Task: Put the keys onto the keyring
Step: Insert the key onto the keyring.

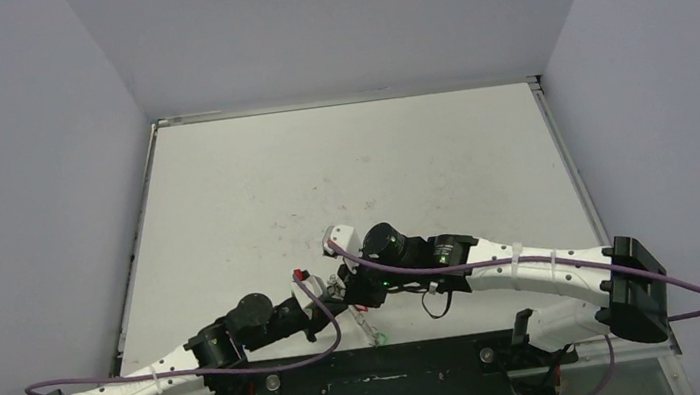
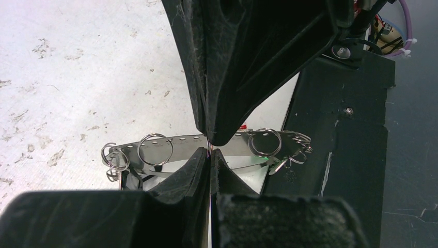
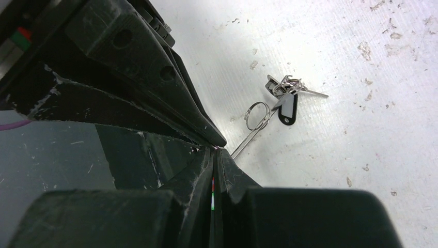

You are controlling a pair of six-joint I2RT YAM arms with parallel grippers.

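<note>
The keyring (image 2: pixel 181 142) is a thin metal band with holes, hung with small rings (image 2: pixel 155 150). It lies across the left wrist view. My left gripper (image 2: pixel 210 153) is shut on its middle from below. My right gripper (image 3: pixel 215 151) meets it tip to tip and is shut on the same band. From those tips the band runs edge-on to a ring (image 3: pixel 256 114) and a key with a dark-looking tag (image 3: pixel 288 108) hanging above the table. In the top view both grippers (image 1: pixel 335 288) (image 1: pixel 349 290) meet near the table's front. A red bit (image 1: pixel 301 274) shows beside them; whether it is a key is unclear.
A black plate (image 1: pixel 379 380) runs along the table's near edge between the arm bases, close under the grippers. Grey walls close in the table (image 1: pixel 342 168) on the left, right and back. Purple cables loop over both arms.
</note>
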